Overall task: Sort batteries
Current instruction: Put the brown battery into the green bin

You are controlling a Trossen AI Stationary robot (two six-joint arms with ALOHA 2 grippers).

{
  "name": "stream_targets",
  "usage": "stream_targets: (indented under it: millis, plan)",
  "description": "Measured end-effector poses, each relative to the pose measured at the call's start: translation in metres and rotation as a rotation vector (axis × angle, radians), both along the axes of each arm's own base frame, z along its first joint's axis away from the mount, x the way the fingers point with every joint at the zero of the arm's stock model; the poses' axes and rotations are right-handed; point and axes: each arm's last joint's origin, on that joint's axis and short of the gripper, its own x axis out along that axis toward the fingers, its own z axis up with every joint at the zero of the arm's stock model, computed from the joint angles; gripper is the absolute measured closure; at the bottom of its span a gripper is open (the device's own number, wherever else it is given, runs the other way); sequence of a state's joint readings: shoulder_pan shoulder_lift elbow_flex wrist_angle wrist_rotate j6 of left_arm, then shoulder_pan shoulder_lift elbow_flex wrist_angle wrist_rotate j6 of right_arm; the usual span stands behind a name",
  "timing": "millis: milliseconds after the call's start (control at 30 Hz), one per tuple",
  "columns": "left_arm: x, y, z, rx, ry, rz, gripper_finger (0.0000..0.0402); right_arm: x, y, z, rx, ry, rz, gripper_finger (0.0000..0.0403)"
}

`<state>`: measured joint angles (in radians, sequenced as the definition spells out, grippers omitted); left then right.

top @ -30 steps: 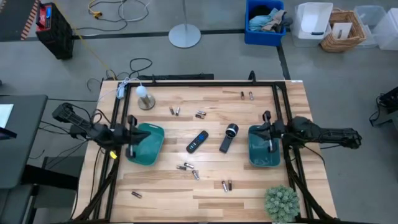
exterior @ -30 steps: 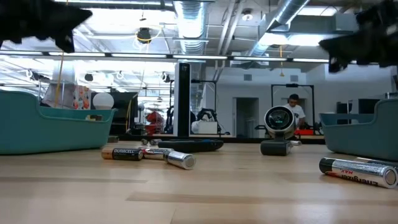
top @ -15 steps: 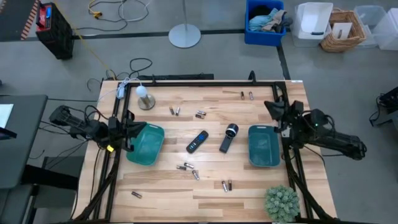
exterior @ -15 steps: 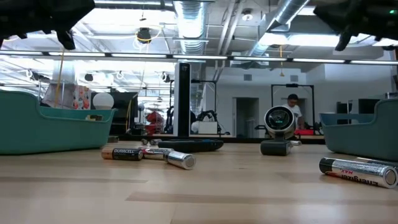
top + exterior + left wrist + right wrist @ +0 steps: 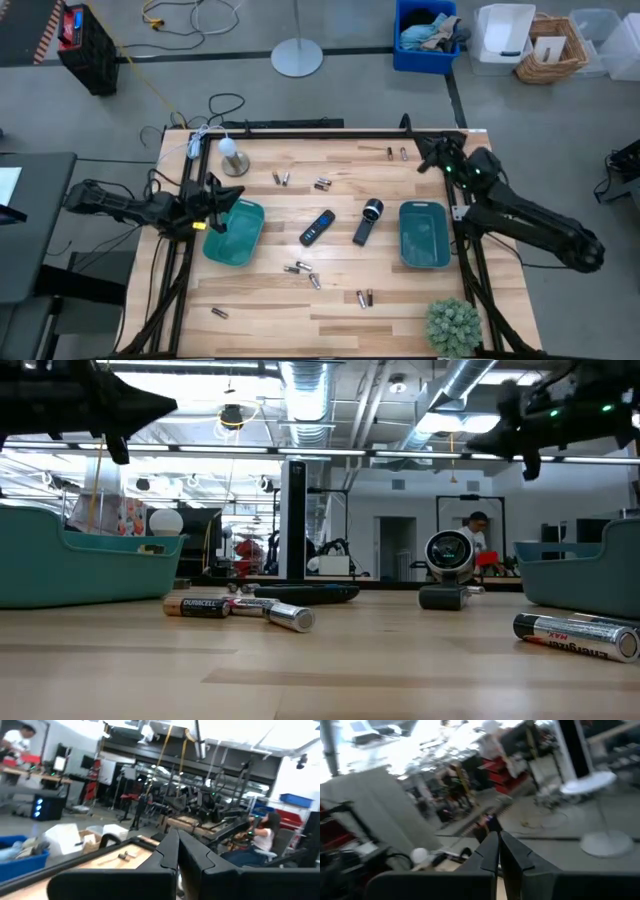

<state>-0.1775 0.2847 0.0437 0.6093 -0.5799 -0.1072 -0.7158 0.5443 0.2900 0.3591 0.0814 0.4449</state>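
Note:
Several small batteries lie on their sides on the wooden table, in pairs (image 5: 280,178) (image 5: 322,184) (image 5: 397,153) (image 5: 364,297), with others near the middle (image 5: 297,268) and one at the near left (image 5: 219,312). The low view shows five of them close up (image 5: 200,606) (image 5: 280,615) (image 5: 575,635). My left gripper (image 5: 238,194) (image 5: 177,847) hangs shut above the far corner of the left teal tray (image 5: 233,238). Shut as well, my right gripper (image 5: 420,152) (image 5: 498,845) is raised over the table's far right part, beyond the right teal tray (image 5: 424,240). Neither holds anything.
A black remote (image 5: 317,227) and a black flashlight (image 5: 368,221) lie between the trays. A white ball on a round base (image 5: 233,158) stands at the far left, a green plant (image 5: 452,325) at the near right corner. A black frame rail (image 5: 320,133) runs along the far edge.
My right gripper has risen from over the right tray and swung toward the table's far edge, rolling as it went. My left gripper has swung a little toward the far edge above the left tray. Both have stayed shut. No battery has moved.

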Motion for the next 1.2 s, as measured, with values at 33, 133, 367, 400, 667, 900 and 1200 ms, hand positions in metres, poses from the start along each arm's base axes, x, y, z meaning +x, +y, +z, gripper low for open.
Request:
stream_targets:
  millis: [33,133,367,400,667,900,1200]
  plan:
    - [0.001,0.001,-0.001,-0.009,0.006,0.005,0.0401,0.001,-0.004,-0.001,0.018,0.012,-0.015,0.0367]
    - [0.006,0.004,-0.004,-0.022,0.023,-0.014,0.0401,0.006,-0.016,-0.001,0.080,0.015,-0.045,0.0367]
    - [0.017,0.015,0.002,-0.053,0.114,-0.002,0.0401,0.025,-0.039,-0.003,0.171,0.079,-0.063,0.0367]
    - [0.019,0.017,0.005,-0.054,0.128,0.001,0.0401,0.028,-0.042,-0.003,0.180,0.089,-0.064,0.0367]
    - [0.035,0.030,0.021,-0.025,0.194,0.058,0.0401,0.048,-0.061,-0.009,0.221,0.133,-0.065,0.0367]
    - [0.053,0.048,0.018,-0.064,0.294,0.057,0.0401,0.063,-0.077,-0.009,0.246,0.255,0.003,0.0367]
    - [0.078,0.075,0.005,-0.149,0.422,0.084,0.0401,0.088,-0.101,-0.012,0.378,0.575,0.052,0.0367]
